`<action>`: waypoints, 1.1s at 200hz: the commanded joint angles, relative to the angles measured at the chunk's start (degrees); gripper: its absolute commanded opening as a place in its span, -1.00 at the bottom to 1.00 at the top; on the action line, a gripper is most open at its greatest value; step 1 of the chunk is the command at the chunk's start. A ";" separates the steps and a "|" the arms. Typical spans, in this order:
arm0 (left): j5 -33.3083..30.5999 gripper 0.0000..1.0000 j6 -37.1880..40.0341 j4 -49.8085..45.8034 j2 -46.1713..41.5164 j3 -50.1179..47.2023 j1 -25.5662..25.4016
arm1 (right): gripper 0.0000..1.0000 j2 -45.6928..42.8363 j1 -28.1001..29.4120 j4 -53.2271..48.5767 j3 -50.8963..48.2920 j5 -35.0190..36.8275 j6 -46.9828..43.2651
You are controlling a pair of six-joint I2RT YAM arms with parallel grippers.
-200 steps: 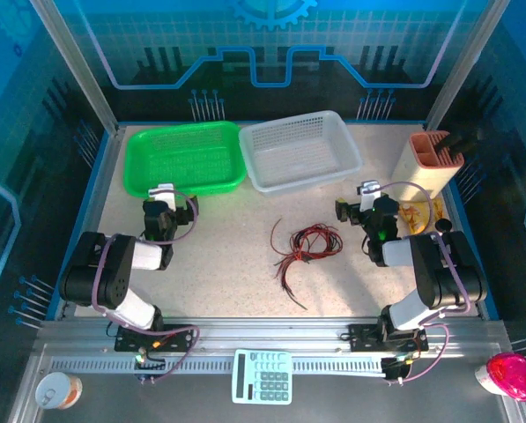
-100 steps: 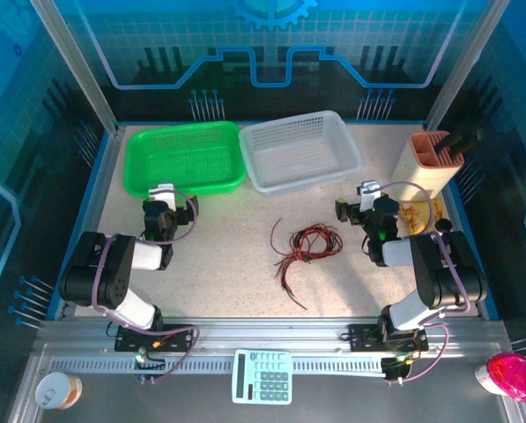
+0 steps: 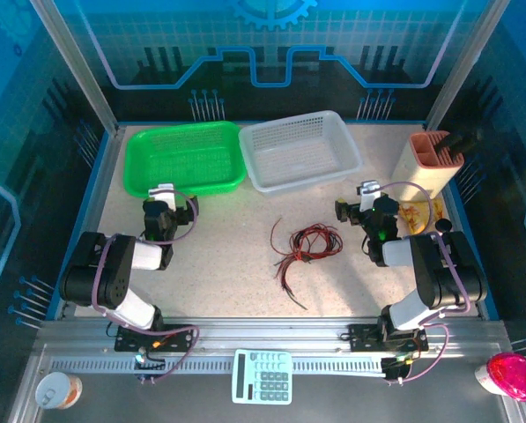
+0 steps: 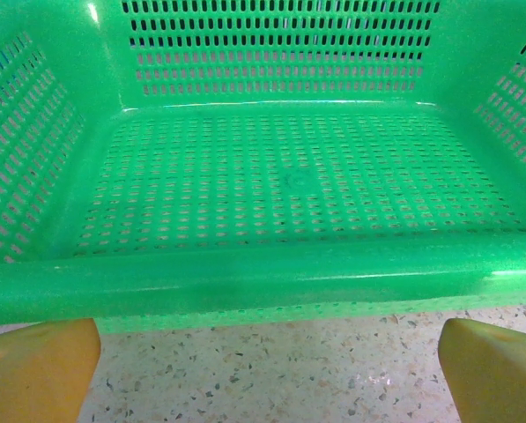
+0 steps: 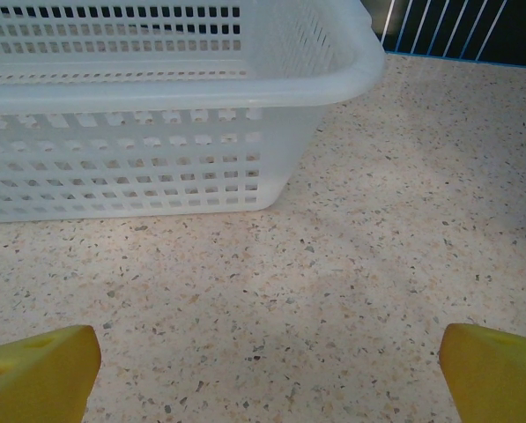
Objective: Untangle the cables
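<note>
The cables (image 3: pixel 305 245) lie as a tangled bunch of thin red and black strands on the speckled table, between the two arms, with loose ends trailing toward the front. My left gripper (image 3: pixel 161 199) stands open at the left, well clear of the bunch, facing the green basket (image 3: pixel 184 159); bare table shows between its yellow fingertips (image 4: pixel 38 370). My right gripper (image 3: pixel 361 197) stands open to the right of the bunch, apart from it, with only table between its yellow fingertips (image 5: pixel 42 370).
A white basket (image 3: pixel 301 150) sits at the back centre beside the green one, and its corner (image 5: pixel 271 106) is close ahead of the right gripper. A tan holder (image 3: pixel 432 159) stands at back right. A calculator (image 3: pixel 263 376) rests on the front rail.
</note>
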 commanded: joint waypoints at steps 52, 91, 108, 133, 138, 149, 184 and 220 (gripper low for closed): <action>-2.20 0.99 -2.45 0.35 -3.06 -0.27 0.57 | 0.99 -7.64 -2.28 -7.21 2.21 -3.03 0.46; -4.15 0.99 -3.01 -9.47 -11.30 1.34 0.57 | 0.99 -17.57 -1.75 -12.49 1.32 2.40 2.34; -6.28 0.98 -4.16 -13.47 -15.61 1.89 0.57 | 0.99 -22.79 -1.59 -21.95 4.82 3.92 5.81; -9.43 0.98 -7.65 -21.69 -23.75 3.34 0.54 | 0.99 -26.25 -2.03 -40.93 14.19 1.99 16.42; -9.55 0.99 -8.68 -24.03 -25.50 3.99 0.57 | 0.99 -26.37 -2.23 -43.00 15.55 1.14 19.87; -9.47 0.98 -11.27 -29.46 -29.05 5.86 0.55 | 0.99 -26.74 -3.39 -48.86 18.71 -3.03 27.30; -2.78 0.98 -21.16 -51.58 -36.20 16.64 0.49 | 0.99 -24.83 -0.25 -54.25 26.55 -15.81 26.45; 4.31 0.98 -27.77 -67.73 -33.78 27.71 0.16 | 0.99 -18.08 14.26 -68.27 40.79 -7.25 17.82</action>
